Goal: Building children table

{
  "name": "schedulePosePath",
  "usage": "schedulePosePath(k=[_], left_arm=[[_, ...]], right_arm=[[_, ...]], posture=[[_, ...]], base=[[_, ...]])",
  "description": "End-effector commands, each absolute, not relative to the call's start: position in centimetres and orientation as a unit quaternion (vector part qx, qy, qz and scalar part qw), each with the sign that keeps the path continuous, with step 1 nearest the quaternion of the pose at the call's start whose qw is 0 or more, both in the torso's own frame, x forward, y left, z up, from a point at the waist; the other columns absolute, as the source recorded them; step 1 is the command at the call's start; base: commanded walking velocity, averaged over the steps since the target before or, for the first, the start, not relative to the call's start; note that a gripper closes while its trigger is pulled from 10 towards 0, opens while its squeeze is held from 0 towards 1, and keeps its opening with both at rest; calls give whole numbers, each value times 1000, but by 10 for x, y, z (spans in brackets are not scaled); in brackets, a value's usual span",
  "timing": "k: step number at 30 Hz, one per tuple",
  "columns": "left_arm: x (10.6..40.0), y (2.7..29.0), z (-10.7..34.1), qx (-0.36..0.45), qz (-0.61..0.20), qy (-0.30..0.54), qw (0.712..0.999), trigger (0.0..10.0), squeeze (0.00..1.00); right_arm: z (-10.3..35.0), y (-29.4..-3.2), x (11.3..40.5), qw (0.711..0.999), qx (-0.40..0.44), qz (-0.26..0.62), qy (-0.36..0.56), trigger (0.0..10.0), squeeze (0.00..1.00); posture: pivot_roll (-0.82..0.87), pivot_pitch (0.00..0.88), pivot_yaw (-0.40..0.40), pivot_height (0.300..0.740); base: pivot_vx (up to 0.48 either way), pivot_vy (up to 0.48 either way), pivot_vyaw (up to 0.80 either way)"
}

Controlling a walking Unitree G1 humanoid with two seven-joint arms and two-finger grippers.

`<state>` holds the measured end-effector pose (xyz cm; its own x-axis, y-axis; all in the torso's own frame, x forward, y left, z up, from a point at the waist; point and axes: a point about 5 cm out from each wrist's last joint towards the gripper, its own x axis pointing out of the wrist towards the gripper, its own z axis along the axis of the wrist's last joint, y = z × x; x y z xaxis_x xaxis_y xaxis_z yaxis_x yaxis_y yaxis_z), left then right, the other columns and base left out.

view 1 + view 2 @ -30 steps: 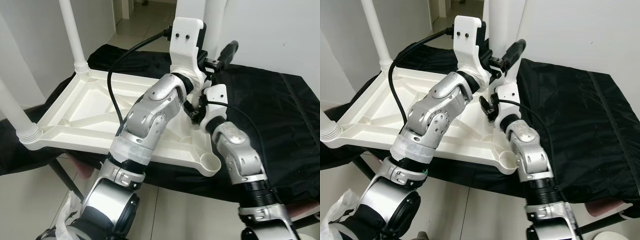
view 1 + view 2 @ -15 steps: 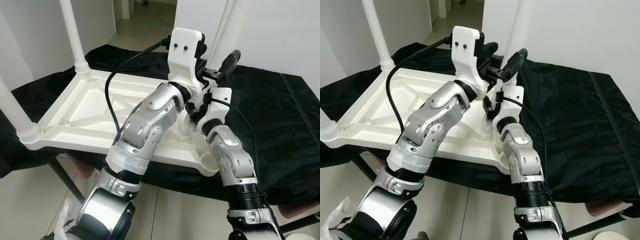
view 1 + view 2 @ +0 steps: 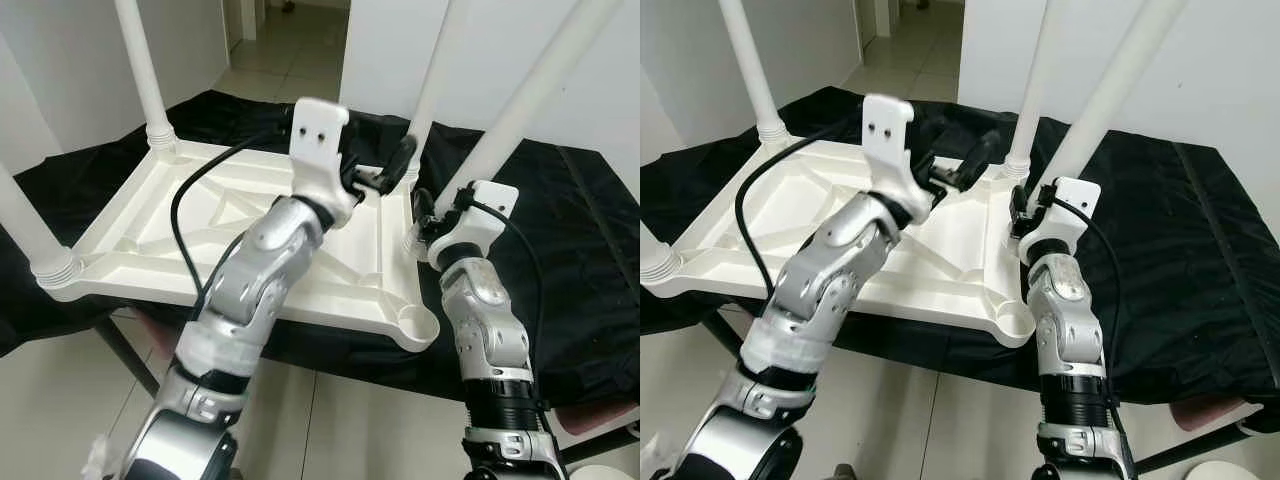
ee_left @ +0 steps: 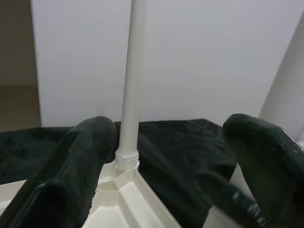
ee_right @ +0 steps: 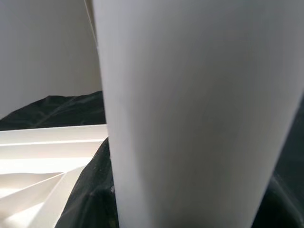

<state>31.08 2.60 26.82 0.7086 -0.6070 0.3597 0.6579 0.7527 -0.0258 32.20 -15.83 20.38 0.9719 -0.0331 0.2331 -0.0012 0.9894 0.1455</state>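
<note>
White plastic children's table top lies upside down on black fabric spread over a frame; underside is ribbed with diagonal stiffeners, smooth matte moulding, rounded corners. Three round white legs screwed in and standing up: near-left leg with a threaded collar at its base, far-left leg, far-right leg. Near-right corner socket is an open round cup with no leg in it.

Left hand is raised over the far-right part of the top, fingers spread wide, gripping nothing. In the left wrist view its rough black fingers stand apart with the far-right leg and its threaded collar seen between them, well beyond.

Fourth leg, a smooth white tube, tilts up toward the right, its lower end beside the right edge of the top. Right hand is at that lower end, closed on the leg; the tube sits right up against the right wrist camera. Tiled floor below.
</note>
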Motion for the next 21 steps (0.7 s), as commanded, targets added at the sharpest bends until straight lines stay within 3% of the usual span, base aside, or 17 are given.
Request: schedulePosePath(k=[1, 7, 21], left_arm=[[305, 23, 267, -50, -387, -180, 903, 10000, 0], [296, 40, 235, -6, -397, -153, 905, 10000, 0], [281, 47, 196, 20, -426, -105, 898, 10000, 0]], right_arm=[[206, -159, 318, 989, 51, -15, -135, 10000, 0], [195, -163, 302, 988, 29, 5, -152, 10000, 0], [186, -163, 285, 985, 14, 29, -171, 10000, 0]], posture=[[-16, 0, -50, 740], [-15, 0, -47, 740], [-14, 0, -46, 740]], base=[[0, 0, 0], [0, 0, 0], [0, 0, 0]])
